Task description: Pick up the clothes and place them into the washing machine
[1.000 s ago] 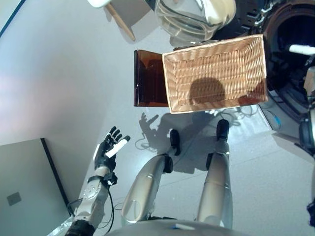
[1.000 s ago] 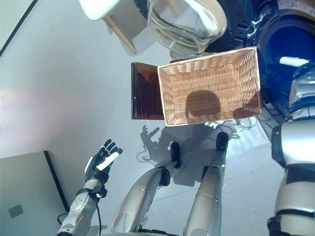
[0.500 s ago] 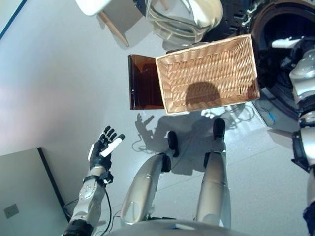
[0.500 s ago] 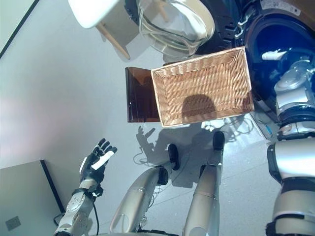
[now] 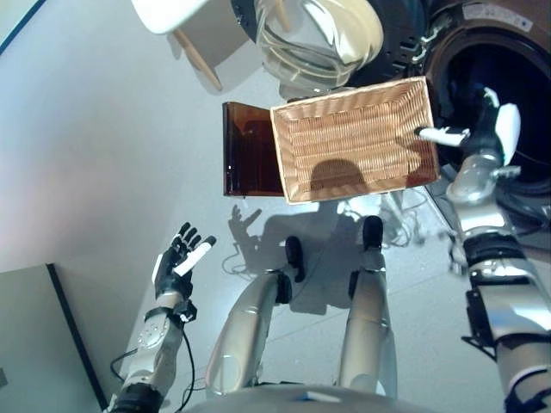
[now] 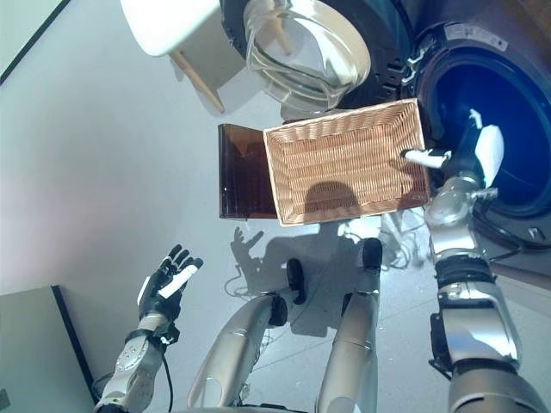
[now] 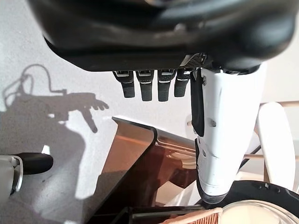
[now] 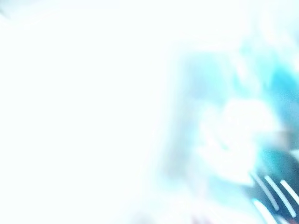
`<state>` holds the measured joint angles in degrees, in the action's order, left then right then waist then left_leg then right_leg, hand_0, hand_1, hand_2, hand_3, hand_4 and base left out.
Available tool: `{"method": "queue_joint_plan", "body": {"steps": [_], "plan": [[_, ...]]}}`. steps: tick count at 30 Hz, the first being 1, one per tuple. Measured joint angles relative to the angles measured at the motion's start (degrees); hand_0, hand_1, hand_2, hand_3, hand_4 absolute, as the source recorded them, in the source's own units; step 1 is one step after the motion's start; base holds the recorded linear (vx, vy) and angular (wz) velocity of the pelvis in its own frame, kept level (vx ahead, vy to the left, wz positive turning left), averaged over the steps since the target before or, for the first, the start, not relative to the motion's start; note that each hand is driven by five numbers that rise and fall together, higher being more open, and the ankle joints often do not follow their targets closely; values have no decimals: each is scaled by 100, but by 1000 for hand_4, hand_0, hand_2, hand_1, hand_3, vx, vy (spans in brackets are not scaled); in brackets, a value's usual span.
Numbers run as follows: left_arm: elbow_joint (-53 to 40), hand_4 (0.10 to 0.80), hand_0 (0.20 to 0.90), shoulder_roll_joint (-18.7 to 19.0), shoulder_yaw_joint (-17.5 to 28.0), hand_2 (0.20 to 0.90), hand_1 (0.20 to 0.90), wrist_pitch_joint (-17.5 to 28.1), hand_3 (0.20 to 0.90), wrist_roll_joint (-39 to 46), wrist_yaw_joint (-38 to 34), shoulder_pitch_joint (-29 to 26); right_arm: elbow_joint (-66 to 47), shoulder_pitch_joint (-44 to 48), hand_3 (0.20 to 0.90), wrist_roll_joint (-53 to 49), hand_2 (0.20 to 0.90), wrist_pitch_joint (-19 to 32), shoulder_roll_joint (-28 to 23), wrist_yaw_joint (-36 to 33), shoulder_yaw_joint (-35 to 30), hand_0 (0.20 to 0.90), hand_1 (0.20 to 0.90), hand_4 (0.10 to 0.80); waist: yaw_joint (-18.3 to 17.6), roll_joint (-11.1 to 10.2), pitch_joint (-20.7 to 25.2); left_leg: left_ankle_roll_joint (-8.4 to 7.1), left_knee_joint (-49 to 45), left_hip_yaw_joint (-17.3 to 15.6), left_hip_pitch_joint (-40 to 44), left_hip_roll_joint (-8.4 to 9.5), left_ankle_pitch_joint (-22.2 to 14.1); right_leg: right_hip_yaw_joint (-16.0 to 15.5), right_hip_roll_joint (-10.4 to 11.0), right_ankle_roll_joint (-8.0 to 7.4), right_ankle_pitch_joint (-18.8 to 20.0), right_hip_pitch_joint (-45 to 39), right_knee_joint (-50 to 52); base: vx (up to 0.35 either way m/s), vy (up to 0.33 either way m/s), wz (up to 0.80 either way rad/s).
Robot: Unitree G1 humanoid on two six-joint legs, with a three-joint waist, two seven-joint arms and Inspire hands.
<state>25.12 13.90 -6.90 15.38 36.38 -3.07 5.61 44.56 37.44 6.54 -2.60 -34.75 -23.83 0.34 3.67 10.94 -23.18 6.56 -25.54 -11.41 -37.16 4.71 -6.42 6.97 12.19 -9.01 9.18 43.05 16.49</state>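
Note:
The shallow wicker basket (image 5: 353, 142) rests on the low dark brown box (image 5: 248, 148) and holds nothing; its inside is bare wicker. The washing machine's round drum opening (image 6: 504, 129) is dark, just right of the basket. My right hand (image 6: 469, 153) is at the drum's mouth beside the basket's right edge, fingers straight and white thumb (image 6: 424, 157) pointing over the rim, holding nothing. My left hand (image 5: 179, 262) hangs low over the floor, far from the basket, open and empty; its fingers (image 7: 149, 86) and white thumb (image 7: 224, 130) are straight in the left wrist view.
The machine's glass door (image 5: 320, 34) stands open above the basket. A white chair with wooden legs (image 5: 185, 26) is at the far left of the door. A grey panel (image 5: 30, 344) lies at the lower left. Grey floor spreads between it and the box.
My right hand has drawn back out of the drum to its mouth by the basket's right edge. The camera has shifted. My left hand has stayed put.

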Motion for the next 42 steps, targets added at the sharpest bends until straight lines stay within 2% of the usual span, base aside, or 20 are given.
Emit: {"method": "queue_joint_plan", "body": {"steps": [7, 17, 23, 27, 31, 33, 34, 37, 41, 42], "plan": [[23, 800, 900, -6, 18, 900, 900, -1, 900, -192, -70, 8, -39, -424, 900, 98, 900, 5, 342, 12, 11, 900, 900, 800, -6, -26, 26, 48, -49, 15, 120, 3, -29, -4, 32, -17, -12, -184, -56, 5, 0, 2], [80, 800, 900, -30, 173, 900, 900, -3, 900, -308, -122, 25, -17, -583, 900, 92, 900, 42, 815, 14, 27, 900, 900, 800, 7, -110, 86, 60, -48, 35, 371, -4, -51, -16, 32, -23, -20, -442, -24, 11, -5, 1], [327, 800, 900, -80, 199, 900, 900, -6, 900, -564, -244, 67, -18, -1208, 900, 95, 900, 139, 1143, 71, 319, 900, 900, 800, 7, -203, 214, 40, 67, 143, 775, -42, -77, -173, 42, -35, -131, -885, -121, 89, -41, 9], [1244, 800, 900, -146, 234, 900, 900, -49, 900, -985, -384, -74, 135, -1599, 900, 102, 900, 154, 1299, 185, 501, 900, 900, 800, -22, -309, 330, -63, 414, 299, 1399, -75, -10, -442, 24, -7, -154, -1580, -430, 138, -70, 9], [1862, 800, 900, -158, 310, 900, 900, -163, 900, -1401, -504, -25, 264, -1812, 900, 104, 900, 194, 1398, 265, 609, 900, 900, 800, -103, -557, 584, -122, 746, 384, 1797, -108, 36, -632, 5, 27, -167, -1996, -722, 125, -62, 0], [2465, 800, 900, -167, 397, 900, 900, -198, 900, -1675, -515, -163, 508, -1865, 900, 164, 900, 301, 1434, 272, 662, 900, 900, 800, -137, -707, 668, -150, 985, 398, 2100, -133, 86, -723, -10, 56, -167, -2291, -909, 139, -65, 0], [2716, 800, 900, -158, 422, 900, 900, -251, 900, -1851, -569, -190, 722, -1927, 900, 204, 900, 308, 1478, 279, 681, 900, 900, 800, -148, -804, 731, -147, 1009, 413, 2289, -145, 76, -762, -22, 128, -128, -2451, -887, 110, -50, 1], [3167, 800, 900, -100, 459, 900, 900, -273, 900, -2247, -700, -208, 1081, -2038, 900, 204, 900, 386, 1591, 293, 742, 900, 900, 800, -155, -960, 927, -181, 1102, 410, 2493, -221, 32, -805, -108, 178, -167, -2667, -983, 100, -41, -3], [3603, 800, 900, -99, 589, 900, 900, -391, 900, -2634, -724, -346, 1208, -2204, 900, 207, 900, 417, 1610, 466, 792, 900, 900, 800, -187, -999, 993, -209, 1233, 420, 2850, -215, 44, -856, -155, 176, -159, -2959, -1014, 111, -31, 1], [3727, 800, 900, -78, 618, 900, 900, -385, 900, -2771, -748, -345, 1370, -2216, 900, 219, 900, 528, 1612, 502, 865, 900, 900, 800, -202, -1016, 1060, -230, 1319, 411, 2929, -263, 7, -918, -151, 192, -220, -3053, -1105, 142, -37, 5]]}}
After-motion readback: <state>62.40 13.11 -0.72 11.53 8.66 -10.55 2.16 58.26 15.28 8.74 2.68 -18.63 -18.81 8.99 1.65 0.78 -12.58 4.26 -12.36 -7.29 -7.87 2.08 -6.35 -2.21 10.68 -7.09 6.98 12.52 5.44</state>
